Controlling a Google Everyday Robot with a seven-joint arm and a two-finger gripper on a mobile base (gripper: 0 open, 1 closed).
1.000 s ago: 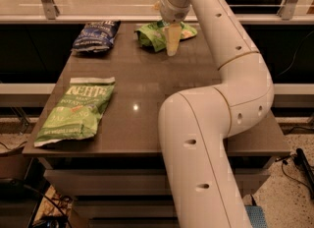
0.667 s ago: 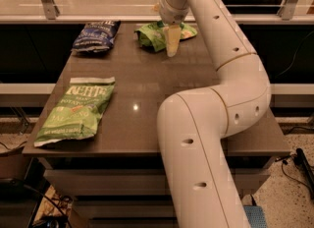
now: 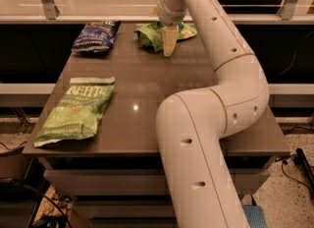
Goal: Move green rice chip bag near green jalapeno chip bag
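Nearest the camera, the robot's arm [image 3: 206,124] rises from below the front edge of the desk [image 3: 147,89], to the right of the green jalapeno chip bag [image 3: 78,111], bends at an elbow further right, and reaches away toward the back of the desk.

The green jalapeno chip bag lies flat by the front left corner, its white top edge pointing away from the camera. The desk surface just beside it, on its right and beyond its top edge, is bare, so there looks to be room to set something down there.

Straight beyond the jalapeno bag, at the far edge, lies a dark blue bag [image 3: 95,36].

Further right along that far edge, well apart from the jalapeno bag, lies the green rice chip bag [image 3: 149,35], crumpled and resting on the desk. The gripper [image 3: 169,47] is down at the rice bag, in front of its middle and seemingly touching it. The jaws are still wide open, not yet gripping the bag.

By my reading the task is at the start of the grasp. The arm has reached the rice bag, but the bag is not lifted and lies diagonally across the desk from the jalapeno bag. What is left is a sure grasp, the carry toward the near left, and the release beside the jalapeno bag.
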